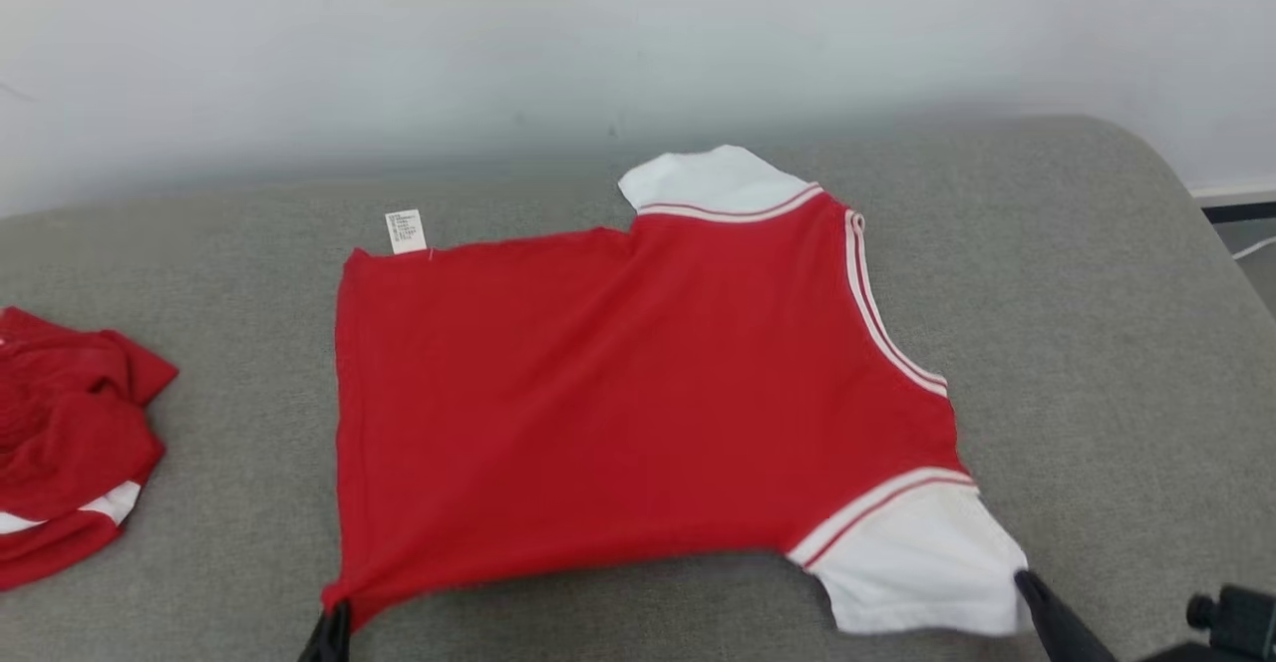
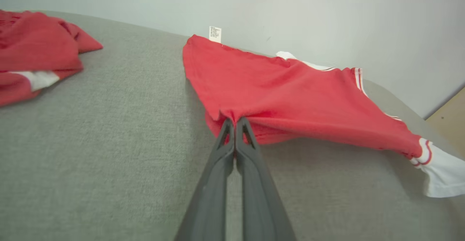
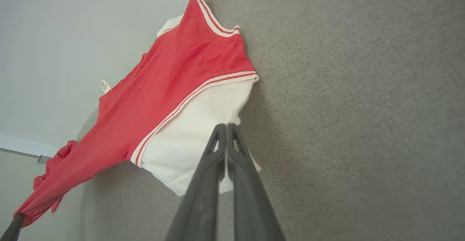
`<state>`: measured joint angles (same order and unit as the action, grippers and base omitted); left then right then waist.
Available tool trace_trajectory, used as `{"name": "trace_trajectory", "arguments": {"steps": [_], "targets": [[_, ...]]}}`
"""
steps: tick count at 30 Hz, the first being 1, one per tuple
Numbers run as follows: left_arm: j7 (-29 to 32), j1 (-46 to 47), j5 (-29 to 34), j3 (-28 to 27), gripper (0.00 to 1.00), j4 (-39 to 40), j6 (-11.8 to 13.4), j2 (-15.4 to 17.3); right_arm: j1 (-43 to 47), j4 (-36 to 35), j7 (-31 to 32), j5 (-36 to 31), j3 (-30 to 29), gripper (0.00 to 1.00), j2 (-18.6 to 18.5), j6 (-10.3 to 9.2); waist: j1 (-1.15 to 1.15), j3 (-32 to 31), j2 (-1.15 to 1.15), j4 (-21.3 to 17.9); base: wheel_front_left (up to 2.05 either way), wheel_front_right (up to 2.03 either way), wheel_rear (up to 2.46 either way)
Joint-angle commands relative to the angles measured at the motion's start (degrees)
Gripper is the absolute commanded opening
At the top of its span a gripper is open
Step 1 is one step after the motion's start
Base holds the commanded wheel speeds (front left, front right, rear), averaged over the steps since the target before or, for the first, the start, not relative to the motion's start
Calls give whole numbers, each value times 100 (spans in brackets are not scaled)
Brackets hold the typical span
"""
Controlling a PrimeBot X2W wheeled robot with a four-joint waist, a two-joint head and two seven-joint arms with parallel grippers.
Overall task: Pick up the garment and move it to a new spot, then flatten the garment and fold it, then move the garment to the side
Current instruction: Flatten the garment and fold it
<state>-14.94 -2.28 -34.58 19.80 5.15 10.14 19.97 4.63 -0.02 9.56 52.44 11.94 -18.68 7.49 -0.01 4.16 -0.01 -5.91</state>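
Note:
The garment (image 1: 638,393) is a red shirt with white sleeves and striped trim, spread across the grey padded surface (image 1: 1097,343). My left gripper (image 1: 334,622) is shut on its near hem corner, where the red cloth (image 2: 290,96) bunches at the fingertips (image 2: 235,119). My right gripper (image 1: 1027,582) is shut on the edge of the near white sleeve (image 3: 189,139), fingers pressed together (image 3: 226,126). The near edge hangs a little off the surface between the two grippers and casts a shadow. A white label (image 1: 406,231) sticks up at the far hem corner.
A second red garment (image 1: 70,443) with a white band lies crumpled at the left edge of the surface, and is also in the left wrist view (image 2: 36,52). A pale wall runs behind. A black fitting (image 1: 1236,617) sits at the lower right corner.

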Motion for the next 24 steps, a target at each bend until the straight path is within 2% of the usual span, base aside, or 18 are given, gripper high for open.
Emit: {"name": "trace_trajectory", "arguments": {"steps": [1, 6, 11, 18, 24], "targets": [[-22, -220, 204, -90, 0, -160, -79, -9, 319, -176, 227, -123, -199, 0, 129, 0, 1, -50, 1, 77, 0, 0, 0], [-22, -393, 448, -314, 0, -454, -303, -219, 823, -622, 960, -406, -500, 0, 448, 0, 1, -8, 1, 128, 0, 0, 0], [-23, -345, 626, -506, 0, -669, -506, -396, 843, -965, 1305, -644, -684, 0, 819, 0, 1, 29, 1, 118, 0, 0, 0], [-23, -109, 942, -732, 0, -679, -687, -469, 609, -1220, 1165, -783, -891, 0, 1078, 0, 1, 51, 1, 120, 0, 0, 0], [-22, 281, 1172, -826, 0, -662, -856, -417, 75, -1186, 1047, -806, -979, 0, 1124, 0, 1, 60, 1, 64, 0, 0, 0]]}}
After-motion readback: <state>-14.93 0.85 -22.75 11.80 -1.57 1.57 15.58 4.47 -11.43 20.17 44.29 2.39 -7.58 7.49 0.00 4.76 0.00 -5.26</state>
